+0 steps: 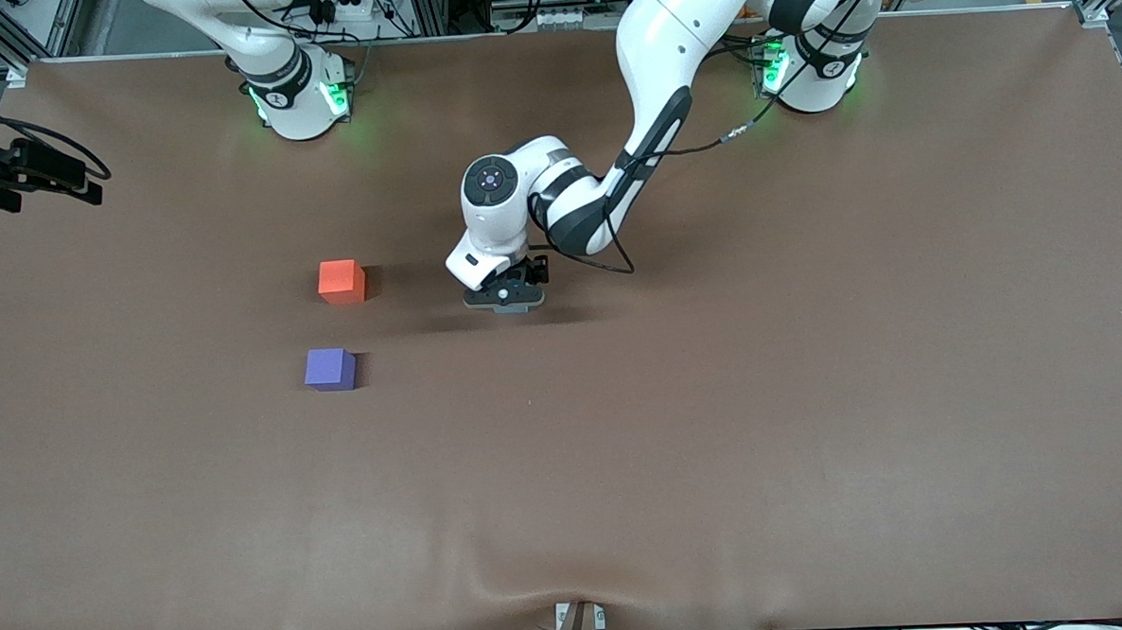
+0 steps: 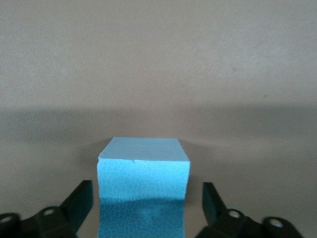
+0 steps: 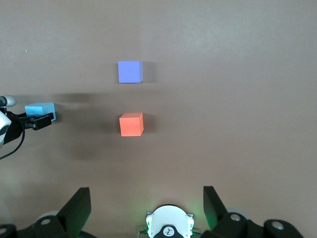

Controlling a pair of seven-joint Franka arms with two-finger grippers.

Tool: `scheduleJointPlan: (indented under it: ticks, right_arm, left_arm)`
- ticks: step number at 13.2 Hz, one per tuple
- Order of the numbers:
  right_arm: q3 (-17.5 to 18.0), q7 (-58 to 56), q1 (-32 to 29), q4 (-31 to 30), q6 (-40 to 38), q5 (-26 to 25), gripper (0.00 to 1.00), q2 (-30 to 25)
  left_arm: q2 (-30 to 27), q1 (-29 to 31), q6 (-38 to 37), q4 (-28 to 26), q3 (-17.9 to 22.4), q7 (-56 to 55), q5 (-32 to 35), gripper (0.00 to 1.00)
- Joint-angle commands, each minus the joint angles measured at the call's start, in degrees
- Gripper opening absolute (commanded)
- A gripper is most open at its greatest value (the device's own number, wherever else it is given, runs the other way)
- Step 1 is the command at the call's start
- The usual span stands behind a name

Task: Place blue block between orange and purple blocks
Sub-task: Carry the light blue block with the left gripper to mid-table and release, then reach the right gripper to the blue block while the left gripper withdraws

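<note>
Front view: a brown table (image 1: 810,389) with two Franka arms based along its farther edge.
Left arm: reaches from its base toward the middle of the table, wrist turned down.
Left gripper (image 1: 504,297): low at the table surface, toward the left arm's end from the orange block; its body hides the fingertips in the front view.
Left gripper state: in the left wrist view the two dark fingers (image 2: 79,201) stand spread on either side of the blue block, a sliver of table showing between each finger and the block's side, so nothing is clamped.
Blue block (image 2: 143,183): sits on the table between the left gripper's fingers; hidden under the gripper in the front view; the right wrist view shows it (image 3: 41,110) at the left gripper's tip.
Orange block (image 1: 342,281): on the table toward the right arm's end, well apart from the left gripper.
Purple block (image 1: 329,370): nearer to the front camera than the orange block, a bare gap of table between the two.
Right arm: waits raised near its base.
Right gripper (image 3: 143,206): high over the table at the right arm's end, fingers spread wide and holding nothing; the orange block (image 3: 131,124) and purple block (image 3: 130,72) lie below it.
</note>
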Motion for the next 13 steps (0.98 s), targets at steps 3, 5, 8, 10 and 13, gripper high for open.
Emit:
scheduleJointPlan:
  ticks: [3, 5, 8, 10, 13]
  right_arm:
    - [0.9, -0.3, 0.2, 0.6, -0.5, 0.3, 1.00, 4.3]
    - [0.8, -0.4, 1.6, 0.6, -0.5, 0.1, 1.00, 7.7]
    - [0.9, 0.4, 5.7, -0.9, -0.9, 0.9, 1.00, 9.0]
    - [1.0, 3.7, 10.4, -2.2, 2.0, 1.5, 1.00, 9.2]
    - [0.9, 16.8, 19.8, -5.1, 8.6, 3.4, 1.00, 9.3]
  left_arm:
    - [-12.2, 0.7, -9.9, -0.4, 5.2, -0.4, 1.0, 1.00]
    - [-19.3, 4.7, -17.5, -0.6, 6.9, -0.3, 1.1, 1.00]
    - [-27.8, 13.5, -26.6, -0.8, 6.9, 5.9, 1.1, 1.00]
    - [-32.0, 19.3, -32.0, -0.9, 6.9, 10.8, 1.1, 1.00]
    - [-36.4, 28.9, -34.5, -1.1, 6.6, 21.8, 1.1, 1.00]
